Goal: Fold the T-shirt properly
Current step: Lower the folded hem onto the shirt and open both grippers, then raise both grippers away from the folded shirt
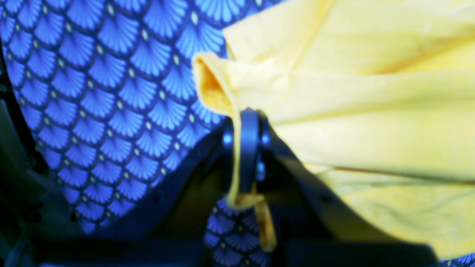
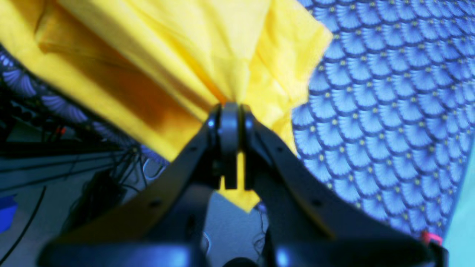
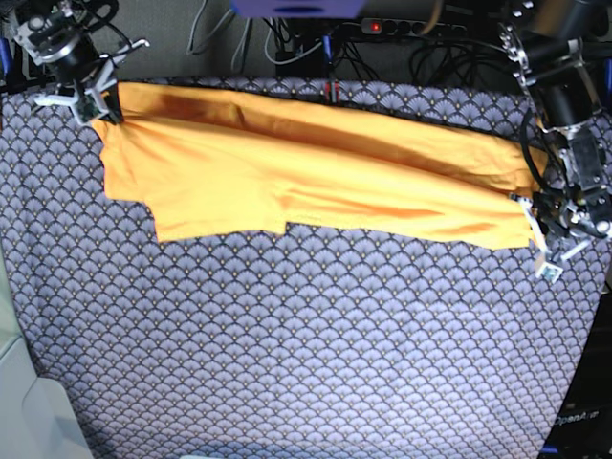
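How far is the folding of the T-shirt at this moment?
Early stage. Done: the T-shirt lies as a long band across the far side of the patterned tablecloth. In hand: the left end effector and right end effector are each shut on one end of it. Left: the crosswise folds into a compact shape.

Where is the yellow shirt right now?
In the base view the T-shirt stretches across the far part of the patterned tablecloth, pinched at its ends by the right gripper and left gripper.
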You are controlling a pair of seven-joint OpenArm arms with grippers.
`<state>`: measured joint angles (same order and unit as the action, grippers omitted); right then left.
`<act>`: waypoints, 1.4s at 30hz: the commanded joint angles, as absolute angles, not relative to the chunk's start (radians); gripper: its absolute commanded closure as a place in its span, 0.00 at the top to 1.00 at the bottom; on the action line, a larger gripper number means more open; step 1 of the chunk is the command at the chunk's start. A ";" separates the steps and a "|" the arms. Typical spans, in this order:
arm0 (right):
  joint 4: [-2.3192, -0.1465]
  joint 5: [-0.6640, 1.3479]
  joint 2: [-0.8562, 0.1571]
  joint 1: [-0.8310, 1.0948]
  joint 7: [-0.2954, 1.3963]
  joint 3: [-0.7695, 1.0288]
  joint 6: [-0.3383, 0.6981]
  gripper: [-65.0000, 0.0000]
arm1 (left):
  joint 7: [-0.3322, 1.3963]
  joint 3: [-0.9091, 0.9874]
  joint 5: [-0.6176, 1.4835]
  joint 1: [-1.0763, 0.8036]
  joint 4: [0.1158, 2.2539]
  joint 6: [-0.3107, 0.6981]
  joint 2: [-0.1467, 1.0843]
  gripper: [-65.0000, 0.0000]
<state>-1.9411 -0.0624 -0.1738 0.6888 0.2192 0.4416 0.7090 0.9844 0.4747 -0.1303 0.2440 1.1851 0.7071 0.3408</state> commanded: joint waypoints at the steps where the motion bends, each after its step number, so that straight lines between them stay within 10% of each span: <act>1: -1.963 -0.054 -0.182 0.708 0.186 0.458 0.698 0.00 | 0.980 0.479 -0.145 0.268 1.204 0.698 0.367 0.00; 19: -1.934 -0.061 -0.142 0.720 0.145 0.470 0.698 0.05 | 0.980 0.473 -0.145 0.266 1.204 0.698 0.377 0.00; 27: -1.929 -0.056 -0.145 0.680 0.226 0.472 0.698 0.36 | 0.980 0.481 -0.142 0.265 1.204 0.698 0.377 0.58; 42: -1.929 -0.054 -0.147 0.576 0.236 0.613 0.698 0.47 | 0.980 0.510 -0.136 0.252 1.204 0.698 0.412 0.65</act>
